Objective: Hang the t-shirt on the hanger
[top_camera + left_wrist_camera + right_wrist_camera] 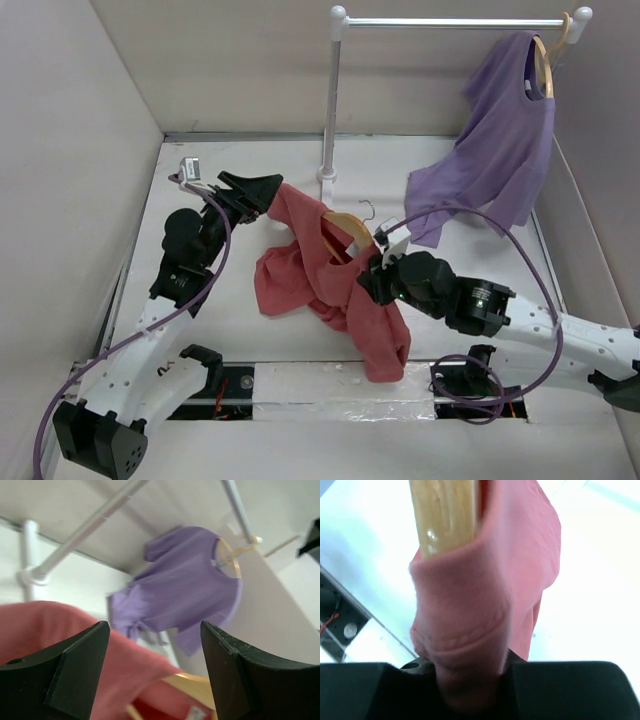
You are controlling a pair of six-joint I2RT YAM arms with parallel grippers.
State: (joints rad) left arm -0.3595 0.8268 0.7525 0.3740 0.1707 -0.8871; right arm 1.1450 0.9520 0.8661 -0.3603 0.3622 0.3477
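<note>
Holding the load alone, the right gripper point(372, 275) is pinched on a fold of the shirt point(330, 290) where the cloth wraps over one end of the hanger point(345, 228). Whether the wood itself sits between the jaws cannot be told from the wrist view. The left gripper point(262, 188) stands spread wide at the shirt's far left corner, with cloth just beside its fingers point(65, 675) but nothing clamped. The shirt hangs bunched above the table point(230, 330), draped partly over the hanger, whose hook point(367, 208) and one arm show at the neck; the left shoulder looks held up by the hanger's arm inside it. With that side ungripped, the cloth there may sag and slide off the hanger's arm, undoing the threading. If the right grip is on cloth alone, any lift could let the hanger swing or drop out of the neck. A fold trapped against the hanger's end may also stop that shoulder from settling flat. Should the left gripper close again, it could catch two layers or nudge the hanger askew.
</note>
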